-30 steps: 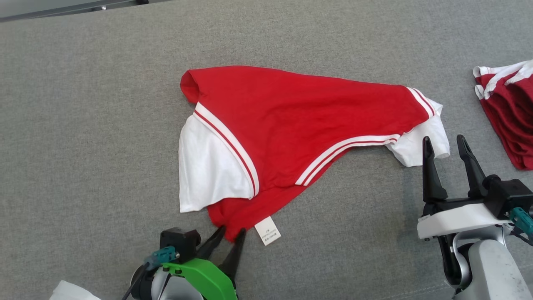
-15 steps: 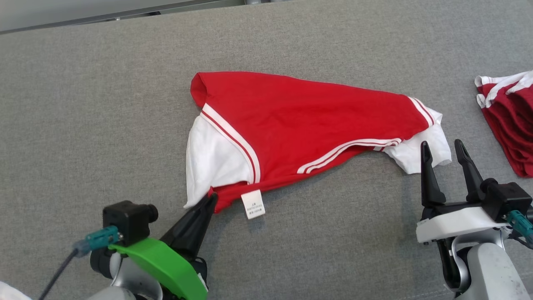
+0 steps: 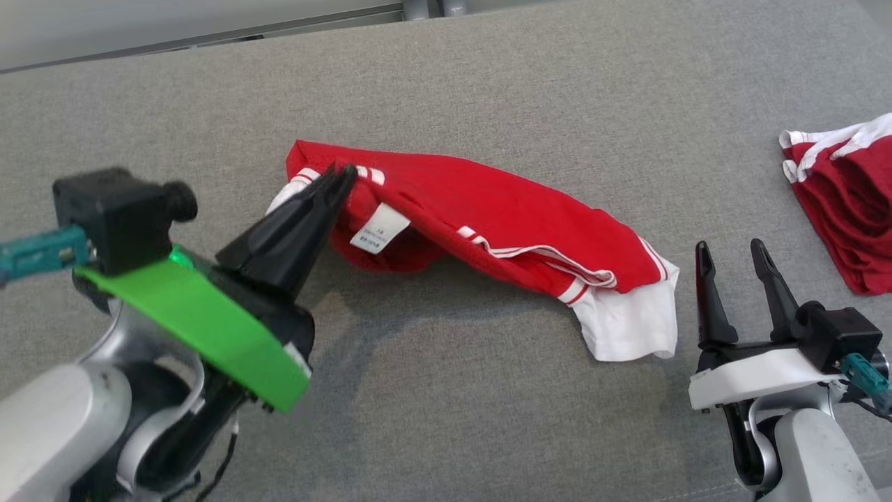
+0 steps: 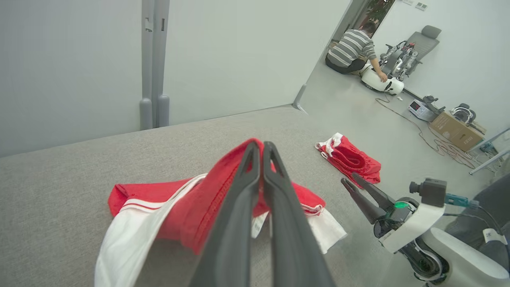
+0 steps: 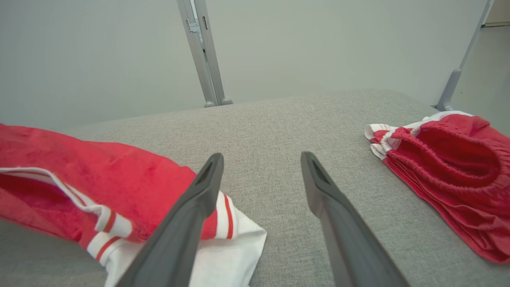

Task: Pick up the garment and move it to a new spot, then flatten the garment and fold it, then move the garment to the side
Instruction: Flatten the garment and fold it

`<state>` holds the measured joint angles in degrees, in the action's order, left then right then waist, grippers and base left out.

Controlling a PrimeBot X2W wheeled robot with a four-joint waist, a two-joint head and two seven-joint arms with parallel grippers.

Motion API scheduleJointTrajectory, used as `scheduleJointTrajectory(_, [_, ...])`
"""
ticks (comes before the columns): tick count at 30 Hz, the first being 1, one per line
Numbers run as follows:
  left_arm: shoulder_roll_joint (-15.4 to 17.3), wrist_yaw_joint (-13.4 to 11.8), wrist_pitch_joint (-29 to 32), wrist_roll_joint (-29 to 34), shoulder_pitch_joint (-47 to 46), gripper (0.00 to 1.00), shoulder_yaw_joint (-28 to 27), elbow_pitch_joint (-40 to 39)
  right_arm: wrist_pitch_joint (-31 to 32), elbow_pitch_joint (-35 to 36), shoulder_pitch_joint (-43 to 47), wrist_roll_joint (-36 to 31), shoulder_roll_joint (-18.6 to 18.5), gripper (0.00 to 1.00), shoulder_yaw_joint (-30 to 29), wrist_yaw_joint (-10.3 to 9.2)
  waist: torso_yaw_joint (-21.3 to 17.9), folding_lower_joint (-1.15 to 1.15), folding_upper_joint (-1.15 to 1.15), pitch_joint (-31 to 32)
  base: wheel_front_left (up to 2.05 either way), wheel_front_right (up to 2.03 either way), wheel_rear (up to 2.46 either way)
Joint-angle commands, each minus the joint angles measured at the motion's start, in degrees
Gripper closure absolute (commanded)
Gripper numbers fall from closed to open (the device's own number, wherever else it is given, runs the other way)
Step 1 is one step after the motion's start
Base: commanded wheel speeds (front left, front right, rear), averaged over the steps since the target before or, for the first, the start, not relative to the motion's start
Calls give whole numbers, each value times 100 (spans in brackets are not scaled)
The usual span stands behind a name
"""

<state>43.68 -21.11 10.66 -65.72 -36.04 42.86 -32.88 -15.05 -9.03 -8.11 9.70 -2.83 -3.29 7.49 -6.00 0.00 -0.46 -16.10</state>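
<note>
Cloth at one end of the red-and-white garment (image 3: 502, 209) is pinched in the closed left gripper (image 3: 345, 174) and held up off the grey padded surface (image 3: 488, 404), likely to carry it to a new spot. The rest trails along the surface toward the right gripper (image 3: 732, 254), which stands wide and empty beside the garment's white end. How much cloth is caught is hidden inside the grip, and the red pile (image 3: 847, 209) at far right is cut off.

**Robotics lab, open floor**

Bare pale walls (image 4: 71, 59); grey partition post (image 4: 153, 63); grey fabric-covered worktop (image 3: 488, 90). On the floor (image 4: 350, 103) beyond: person (image 4: 352, 48) crouched over white robot parts (image 4: 380, 83), office chair (image 4: 424, 40), loose cables (image 4: 434, 141), small electronic unit (image 4: 422, 109), cardboard box (image 4: 456, 130).
</note>
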Motion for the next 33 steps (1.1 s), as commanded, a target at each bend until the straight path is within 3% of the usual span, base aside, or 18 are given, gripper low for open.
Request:
scheduleJointTrajectory(1, [-26, 39, 103, 16, -263, 100, -8, 163, -18, -18, -61, 34, -15, 0, 24, -1, -35, 0, 46, -18, 0, 0, 0])
scheduleJointTrajectory(10, [-839, 391, 1395, -59, -2059, 100, 362, 2239, -18, -41, -258, 294, -14, 0, 179, -1, -669, 0, 46, -246, 0, 0, 0])
scheduleJointTrajectory(19, [-1219, 726, 1583, 153, -2895, 100, 493, 3938, -18, -73, -159, 577, -11, 0, 199, 0, -1381, 0, 46, -364, 0, 0, 0])
scheduleJointTrajectory(26, [-1557, 1010, 839, 369, -3031, 100, 386, 4871, -17, -74, -152, 634, -12, 0, 246, 0, -1623, 0, 46, -382, 0, 0, 0])
scheduleJointTrajectory(33, [-2129, 1262, -708, 778, -3261, 100, 188, 5946, -18, -55, -239, 493, -12, 0, 278, 0, -1666, 0, 46, -382, 0, 0, 0])
